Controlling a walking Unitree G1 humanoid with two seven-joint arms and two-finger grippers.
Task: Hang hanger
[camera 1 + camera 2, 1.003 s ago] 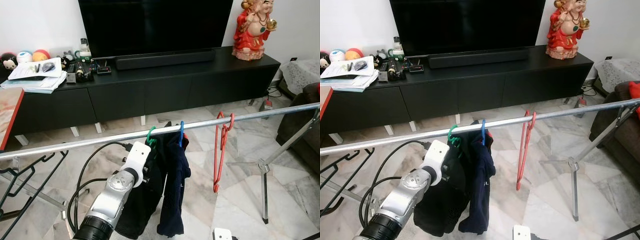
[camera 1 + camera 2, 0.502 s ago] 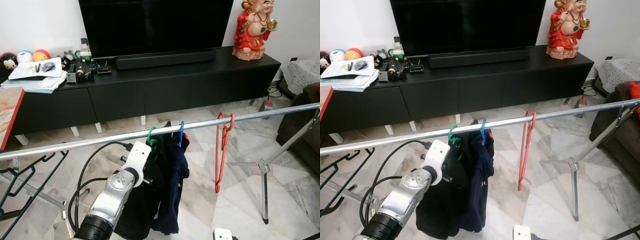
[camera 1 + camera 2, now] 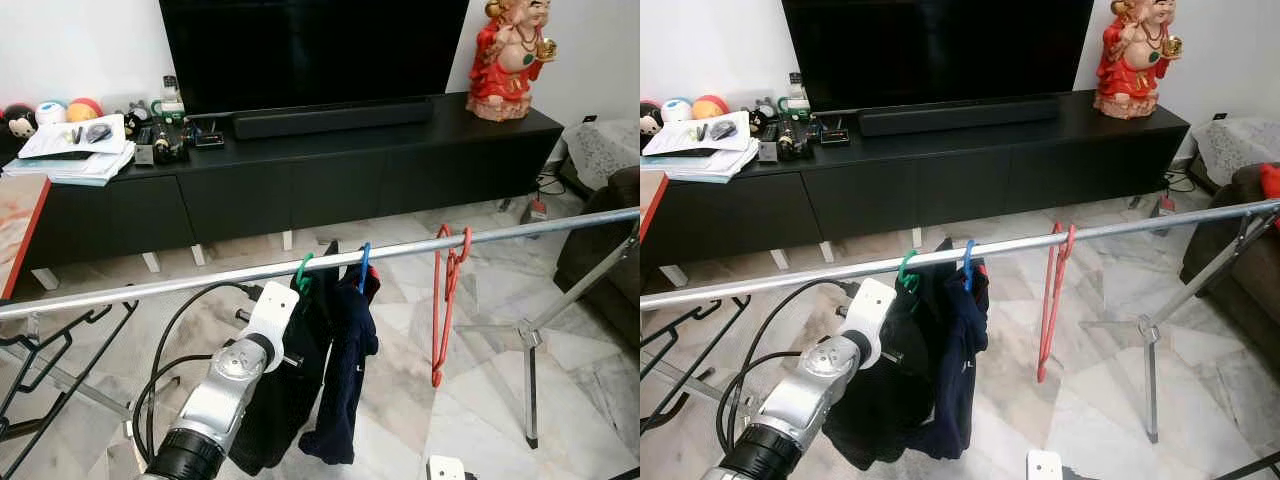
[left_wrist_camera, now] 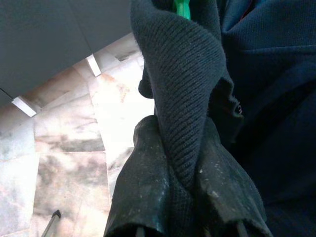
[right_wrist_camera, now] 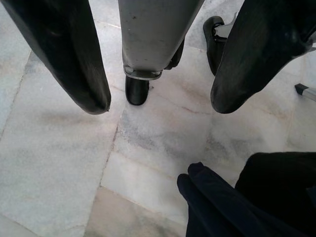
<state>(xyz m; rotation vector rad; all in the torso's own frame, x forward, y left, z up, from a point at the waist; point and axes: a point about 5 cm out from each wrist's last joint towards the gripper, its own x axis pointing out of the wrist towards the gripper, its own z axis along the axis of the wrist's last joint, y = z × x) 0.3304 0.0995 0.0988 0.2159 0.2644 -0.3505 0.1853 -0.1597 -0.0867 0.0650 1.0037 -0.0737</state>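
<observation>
- The green hanger [image 3: 302, 272] is hooked over the silver rail [image 3: 150, 288], carrying a dark knitted garment [image 3: 290, 400] that hangs below the rail.
- In the left wrist view a short strip of the same green plastic shows at the top of the knit fabric.
- The left gripper [image 4: 185, 197] is pressed together on a fold of the dark knitted garment; the knit passes between the two black fingers [image 4: 143, 182] and rises toward the hanger.
- The left arm [image 3: 235, 375] reaches up from below, its white wrist housing just beneath the rail and beside the green hook.
- Just beside the green hanger, a blue hanger [image 3: 363, 262] sits on the rail with a navy garment [image 3: 345, 380] draped from it; the two garments touch.
- Further along the rail, well apart from those, a red hanger [image 3: 442, 300] hangs bare.
- The right gripper [image 5: 160, 106] points down at the marble floor [image 5: 59, 163], its fingers spread apart and holding nothing.
- In the right wrist view the hems of the dark garments show near the floor, along with a grey post ending in a black foot [image 5: 137, 89].
- The rail is borne on a metal tripod leg [image 3: 527, 345] at the right side.
- Behind the rail stands a long black TV cabinet [image 3: 330, 170] with a large television [image 3: 315, 45], a soundbar [image 3: 330, 118], a red figurine [image 3: 510, 58] and a stack of papers [image 3: 70, 150].
</observation>
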